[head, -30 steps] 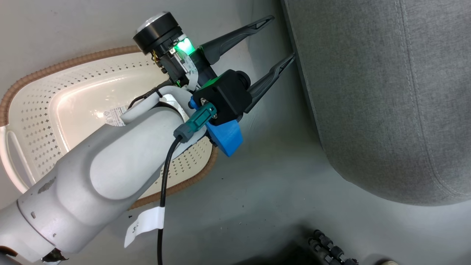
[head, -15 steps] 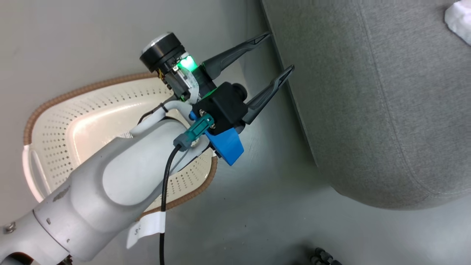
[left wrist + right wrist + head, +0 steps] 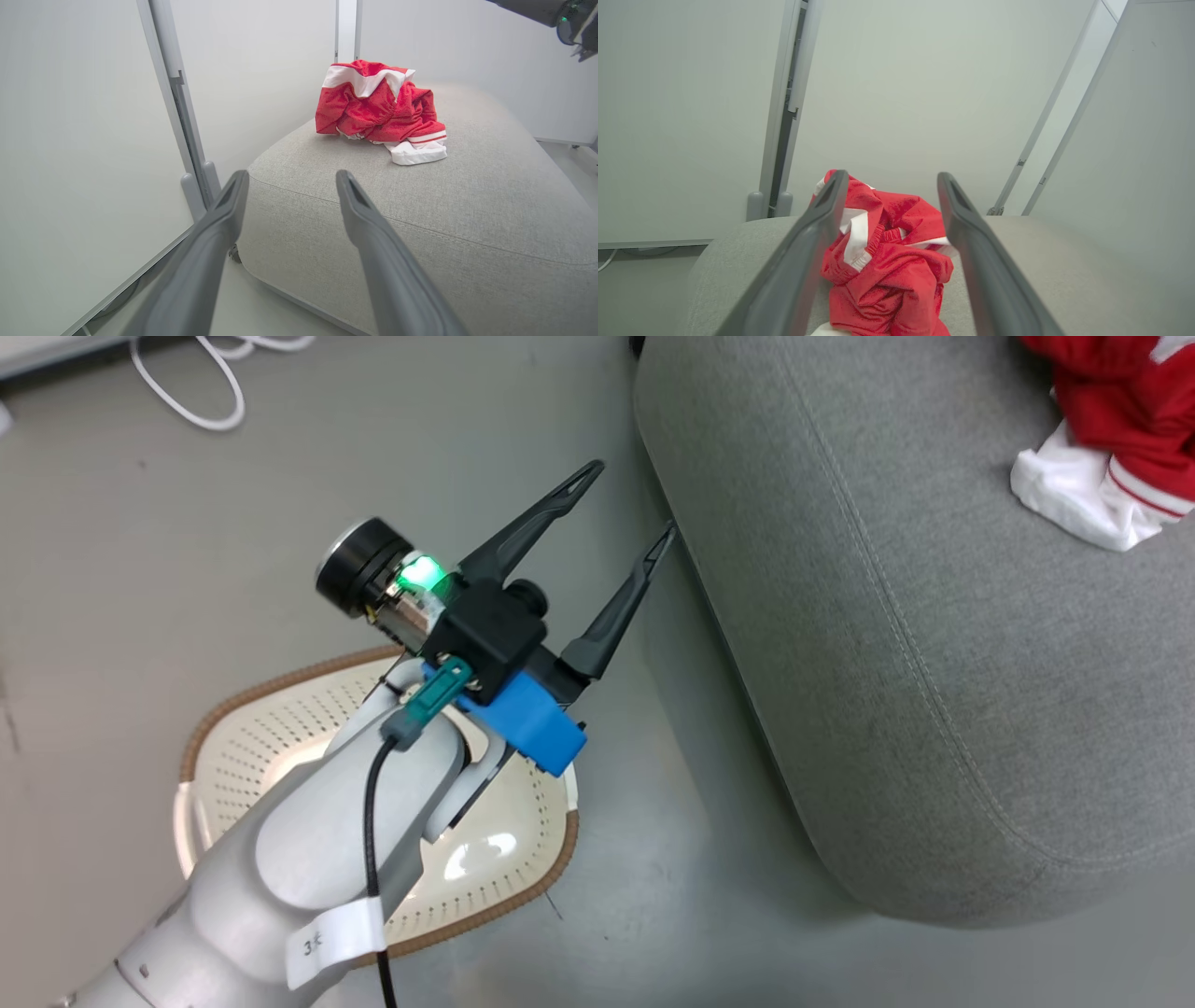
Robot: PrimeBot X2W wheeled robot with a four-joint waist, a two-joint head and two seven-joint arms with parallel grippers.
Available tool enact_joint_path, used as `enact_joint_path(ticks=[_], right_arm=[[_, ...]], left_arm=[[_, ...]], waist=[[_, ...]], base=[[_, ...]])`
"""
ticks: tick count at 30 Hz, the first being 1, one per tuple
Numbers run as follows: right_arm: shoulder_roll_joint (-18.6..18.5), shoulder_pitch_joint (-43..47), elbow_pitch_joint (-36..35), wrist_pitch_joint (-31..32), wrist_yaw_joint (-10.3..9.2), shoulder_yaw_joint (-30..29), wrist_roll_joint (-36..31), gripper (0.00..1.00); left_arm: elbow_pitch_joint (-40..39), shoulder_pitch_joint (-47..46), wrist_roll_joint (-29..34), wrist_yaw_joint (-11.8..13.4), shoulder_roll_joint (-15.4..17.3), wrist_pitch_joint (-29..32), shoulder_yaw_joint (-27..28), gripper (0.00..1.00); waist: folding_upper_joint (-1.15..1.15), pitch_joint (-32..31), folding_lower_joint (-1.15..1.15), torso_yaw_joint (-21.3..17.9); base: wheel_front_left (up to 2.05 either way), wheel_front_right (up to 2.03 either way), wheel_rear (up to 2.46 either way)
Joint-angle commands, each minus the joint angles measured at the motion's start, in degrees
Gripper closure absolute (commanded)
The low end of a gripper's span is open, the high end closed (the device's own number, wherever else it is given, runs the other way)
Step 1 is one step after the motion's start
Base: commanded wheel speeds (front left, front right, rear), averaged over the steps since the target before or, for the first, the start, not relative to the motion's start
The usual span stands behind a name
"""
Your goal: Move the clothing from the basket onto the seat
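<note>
Red clothing [image 3: 376, 109] lies crumpled on the grey seat [image 3: 467, 210]; the left tool [image 3: 633, 499], spread wide and empty, hangs beside the seat's edge; the right tool [image 3: 889, 177], also spread empty, faces the seat

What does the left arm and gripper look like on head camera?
Pale grey forearm, black wrist block with a green light, blue bracket, teal plug feeding a black cable with a white tag. The left gripper has two long, dark, tapered fingers.

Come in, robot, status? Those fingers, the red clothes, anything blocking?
Both open, empty: left gripper beside seat, right gripper facing clothing. Clothing heaped on seat; none seen in basket. Nothing seen blocking.
</note>
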Motion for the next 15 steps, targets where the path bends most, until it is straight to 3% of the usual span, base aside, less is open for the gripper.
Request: enact_joint_path(ticks=[1,15], right_arm=[[0.6,2.0,-0.9,-0.2,0.01,1.7,-0.3,0.00],[5.1,4.6,-1.5,-0.2,0.01,12.8,0.4,0.00]], left_arm=[[-0.7,2.7,0.5,0.4,-0.1,-0.2,2.3,0.00],[-5.5,17.2,6.3,1.8,-3.4,-0.2,23.0,0.00]], waist=[[0.00,-4.5,0.01,2.1],[0.00,-13.0,0.01,7.8]], base=[[0.00,0.00,0.00],[0.00,0.00,0.00]])
